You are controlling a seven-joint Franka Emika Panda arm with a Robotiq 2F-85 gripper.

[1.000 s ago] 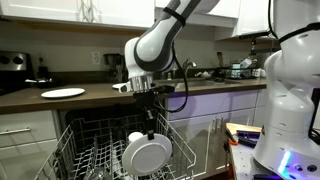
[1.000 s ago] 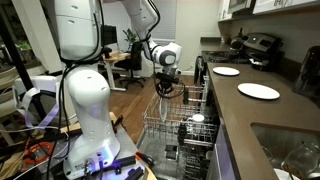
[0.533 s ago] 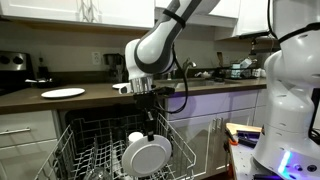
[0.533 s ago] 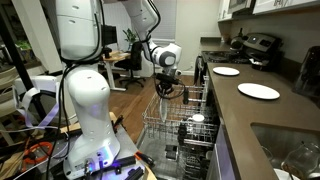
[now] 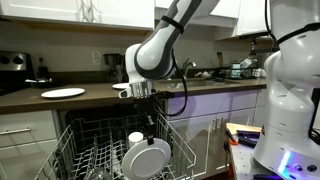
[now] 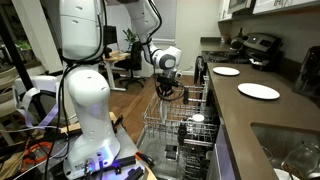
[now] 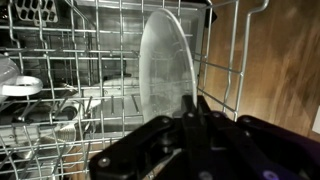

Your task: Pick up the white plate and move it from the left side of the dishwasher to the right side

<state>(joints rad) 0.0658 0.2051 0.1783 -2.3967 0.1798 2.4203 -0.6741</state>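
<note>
The white plate (image 7: pixel 165 60) stands upright on edge in the pale wire rack (image 7: pixel 70 50) of the open dishwasher (image 5: pixel 70 135), its upper rim pinched between the pressed-together fingers of the pincer (image 7: pixel 193 108); in the wrist view the plate sits just beside the rack's side wall, among the upright tines; whether its lower edge rests on the wires cannot be told; in an exterior view the plate hangs directly below the arm's wrist, near the side wall of the rack; a small white cup (image 6: pixel 197 118) sits in the same rack, apart from the plate; farther back, on the dark surface (image 6: pixel 250 115), two flatter white plates (image 6: pixel 258 91) lie well apart from each other.
</note>
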